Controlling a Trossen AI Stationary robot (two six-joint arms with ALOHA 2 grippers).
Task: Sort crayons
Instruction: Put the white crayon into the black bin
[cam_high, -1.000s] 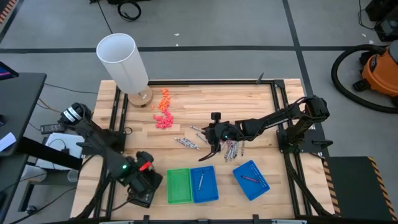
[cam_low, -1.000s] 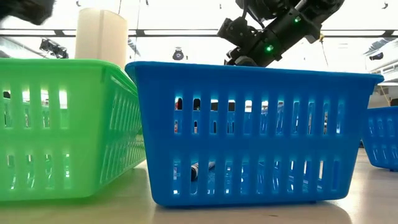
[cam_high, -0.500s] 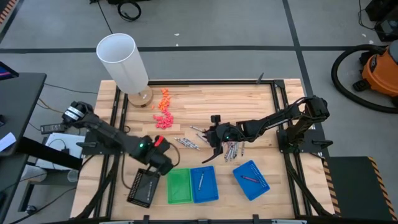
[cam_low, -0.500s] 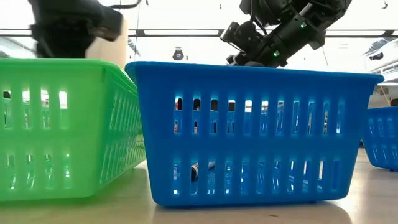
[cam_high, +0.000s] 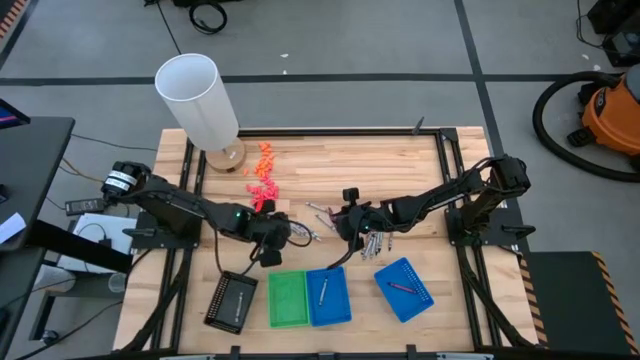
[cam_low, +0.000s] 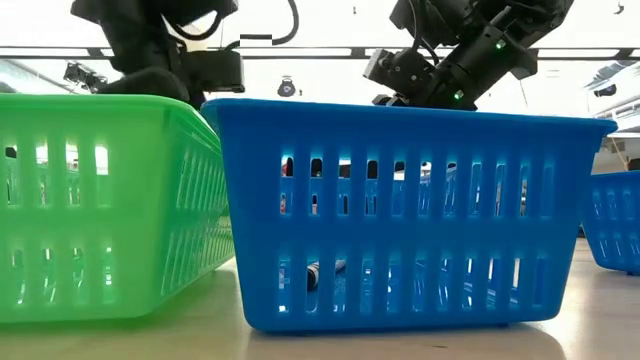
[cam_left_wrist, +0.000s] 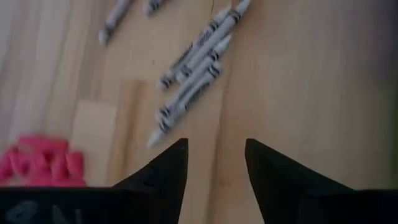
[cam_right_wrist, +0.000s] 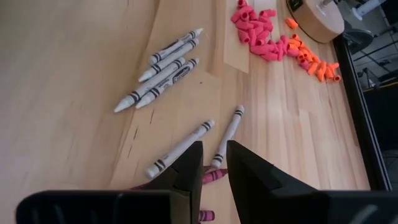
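Light, stiff, roll-prone crayons (cam_right_wrist: 163, 79): pinch mid-barrel across the wrapper; left gripper (cam_left_wrist: 215, 163) open and empty, right gripper (cam_right_wrist: 213, 163) narrowly parted, holding a pink crayon.

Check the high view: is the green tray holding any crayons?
No. The green tray shows only bare floor, while the blue tray beside it holds one crayon.

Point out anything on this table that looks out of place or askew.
Nothing is damaged. The far blue tray sits skewed, while the green tray and near blue tray stand squarely side by side. Loose grey crayons still lie scattered on the wood, beside a spill of pink bits.
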